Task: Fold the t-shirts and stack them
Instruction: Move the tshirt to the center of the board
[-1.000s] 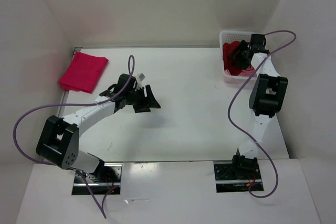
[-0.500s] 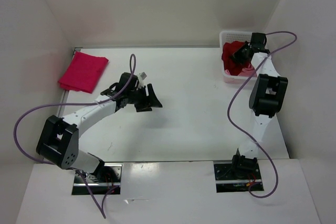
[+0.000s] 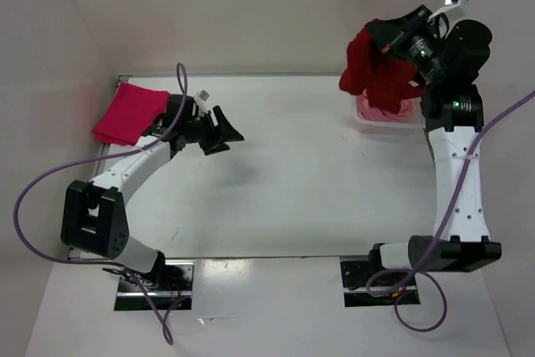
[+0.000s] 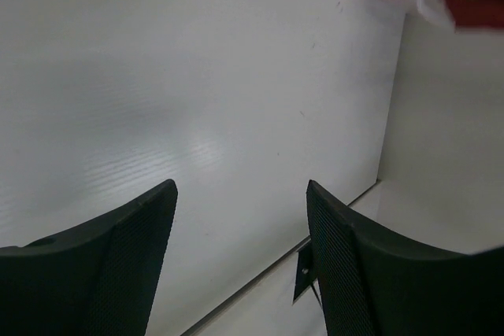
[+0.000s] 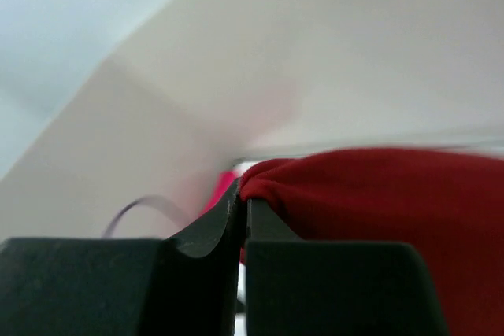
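Top external view: your right end effector (image 3: 389, 39) holds the dark red shirt (image 3: 372, 73) up over the basket (image 3: 384, 117).
Its jaws are pinched tight on a fold of the cloth, which hangs above the table's (image 3: 318, 181) far right corner. Your left end effector (image 3: 221, 127) stands wide and empty over the table, near the folded magenta shirt (image 3: 129, 113) in the far left corner.

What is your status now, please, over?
Right hand shut on crimson shirt, hanging above basket. Left hand open, empty. Magenta shirt folded, far left corner. Nothing in the way.
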